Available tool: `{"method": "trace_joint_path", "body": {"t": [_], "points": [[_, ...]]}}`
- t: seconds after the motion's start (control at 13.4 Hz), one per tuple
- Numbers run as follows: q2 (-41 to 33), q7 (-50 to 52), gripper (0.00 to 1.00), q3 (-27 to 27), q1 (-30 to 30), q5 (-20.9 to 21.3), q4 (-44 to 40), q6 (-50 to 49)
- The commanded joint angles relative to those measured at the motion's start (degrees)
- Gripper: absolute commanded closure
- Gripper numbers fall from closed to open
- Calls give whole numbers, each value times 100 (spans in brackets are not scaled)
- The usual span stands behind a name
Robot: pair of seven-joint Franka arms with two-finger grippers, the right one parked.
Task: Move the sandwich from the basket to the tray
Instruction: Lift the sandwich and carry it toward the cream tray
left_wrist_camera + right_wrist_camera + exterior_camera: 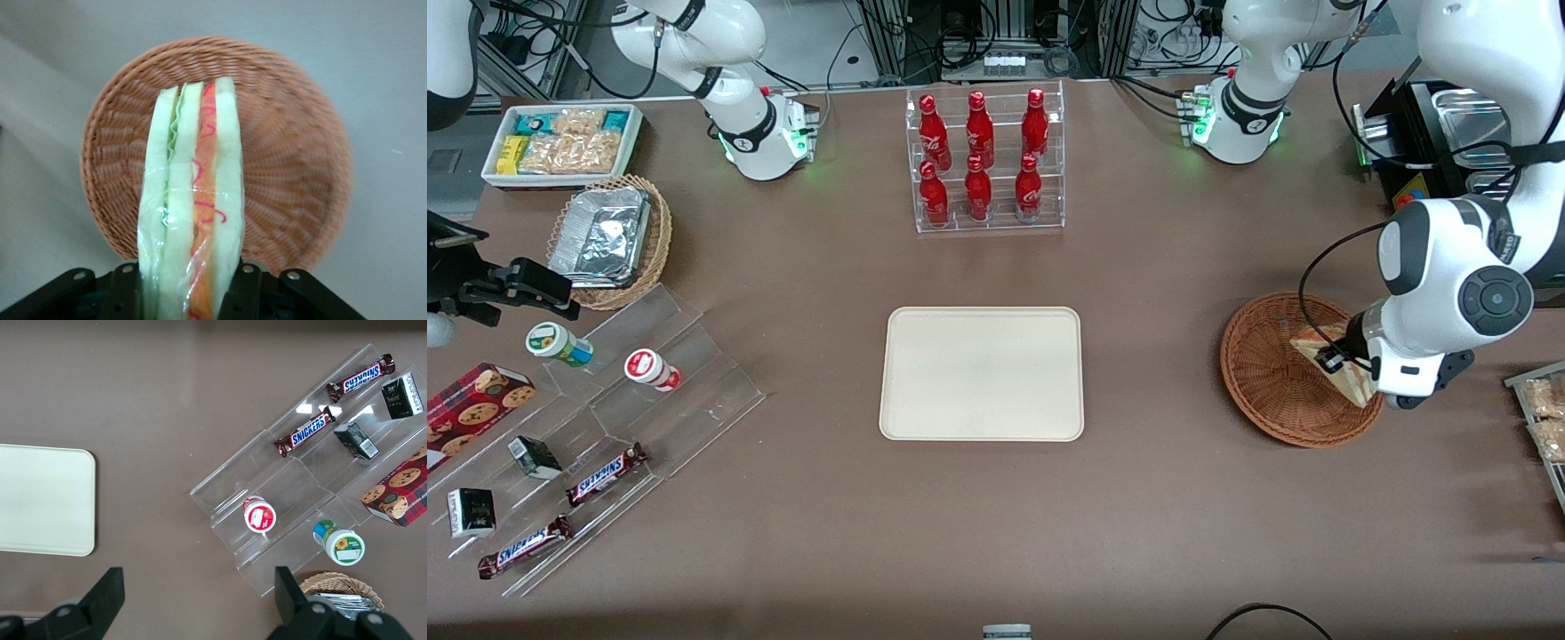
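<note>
The sandwich [1334, 356] is a wrapped wedge of pale bread with orange-red and green filling [193, 200]. My left gripper [1352, 364] is shut on the sandwich and holds it just above the reddish-brown wicker basket [1267, 373], over the part of the basket toward the working arm's end. In the left wrist view the sandwich stands between the black fingers [250, 290], with the basket [287, 153] below it. The cream tray [983, 373] lies flat at the table's middle, bare, also seen in the right wrist view [43, 500].
A clear rack of red bottles [983, 160] stands farther from the front camera than the tray. A clear stepped stand with snack bars and cups [605, 418], a tan basket with a foil container [609, 236] and a white snack bin [560, 142] lie toward the parked arm's end.
</note>
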State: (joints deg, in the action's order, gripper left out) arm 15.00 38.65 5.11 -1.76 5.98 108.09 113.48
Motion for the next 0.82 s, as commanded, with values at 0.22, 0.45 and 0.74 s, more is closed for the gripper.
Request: {"method": "trace_joint_path", "body": {"t": [0.22, 0.45, 0.74], "points": [[477, -24, 60, -18, 1149, -341, -798, -229], [731, -94, 60, -18, 1843, -413, -921, -151], [1662, -94, 65, -18, 2661, -755, -1878, -142]]}}
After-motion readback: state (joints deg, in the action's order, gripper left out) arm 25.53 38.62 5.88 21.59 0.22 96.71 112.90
